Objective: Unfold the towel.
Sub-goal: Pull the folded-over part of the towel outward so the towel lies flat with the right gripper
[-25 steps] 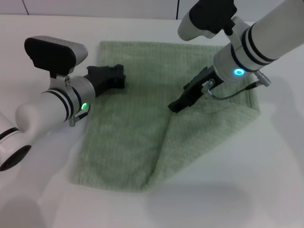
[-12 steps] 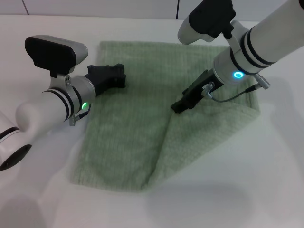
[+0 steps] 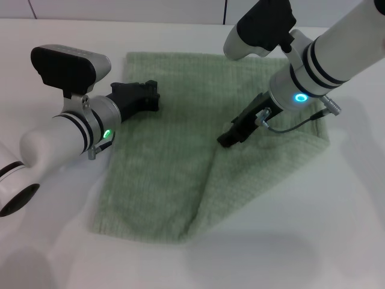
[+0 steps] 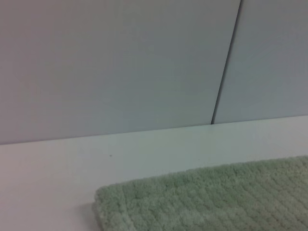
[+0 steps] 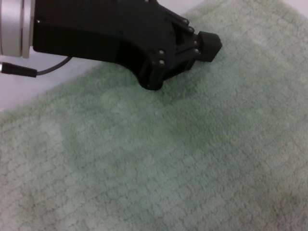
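Now we see the towel (image 3: 198, 144) spread across the white worktop (image 3: 337, 229), with its right-hand part folded diagonally over the rest, so the crease runs from the middle toward the near edge. Our right pincer (image 3: 225, 139) has lifted slightly and drawn back toward the far right over the last second; its tip sits over the upper end of that crease, and the right wrist view shows the fingertips (image 5: 208, 44) apart just above the pile with no cloth between them. We judge the flap is no longer held and the fold still needs opening. Our left pincer (image 3: 153, 96) stays over the towel's far left part; we cannot tell whether it is apart or together.
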### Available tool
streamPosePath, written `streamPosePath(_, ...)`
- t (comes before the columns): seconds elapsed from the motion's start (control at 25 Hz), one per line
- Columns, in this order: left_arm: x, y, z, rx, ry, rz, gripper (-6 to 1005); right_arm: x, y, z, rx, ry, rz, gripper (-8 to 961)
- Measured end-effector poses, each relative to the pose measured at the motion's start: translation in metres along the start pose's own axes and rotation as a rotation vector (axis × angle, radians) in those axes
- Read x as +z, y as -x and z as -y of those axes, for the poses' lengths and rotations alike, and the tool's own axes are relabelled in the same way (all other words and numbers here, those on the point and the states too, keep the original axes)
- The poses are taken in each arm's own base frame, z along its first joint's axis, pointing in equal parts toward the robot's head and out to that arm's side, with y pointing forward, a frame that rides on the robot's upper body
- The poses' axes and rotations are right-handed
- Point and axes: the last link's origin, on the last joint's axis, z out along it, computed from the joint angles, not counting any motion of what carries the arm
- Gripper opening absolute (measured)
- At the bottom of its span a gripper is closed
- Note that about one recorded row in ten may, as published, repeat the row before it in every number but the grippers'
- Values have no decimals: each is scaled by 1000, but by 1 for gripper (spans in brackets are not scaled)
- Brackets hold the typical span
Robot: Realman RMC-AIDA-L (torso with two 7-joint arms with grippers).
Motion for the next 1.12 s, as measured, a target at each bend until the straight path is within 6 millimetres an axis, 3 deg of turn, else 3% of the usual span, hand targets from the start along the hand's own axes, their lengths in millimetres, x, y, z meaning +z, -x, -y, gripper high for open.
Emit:
streamPosePath(0.32, 0, 0, 0, -1, -1, 0, 5, 0, 0, -1, -1, 3, -2, 425)
streamPosePath(0.52, 0, 0, 1, -3, -2, 0, 4, -1, 1, -2, -16, 7, -2, 158)
streamPosePath(0.68, -1, 1, 1, -4, -4, 1, 4, -7, 4, -5, -58, 15, -2, 85)
streamPosePath(0.8, -1, 1, 2, -4, -6, 1, 4, -26, 7, -15, -122, 35, 9, 30)
streamPosePath(1.12, -1, 2, 2, -4, -7, 1, 5, -69, 0, -45, -329, 33, -18, 20)
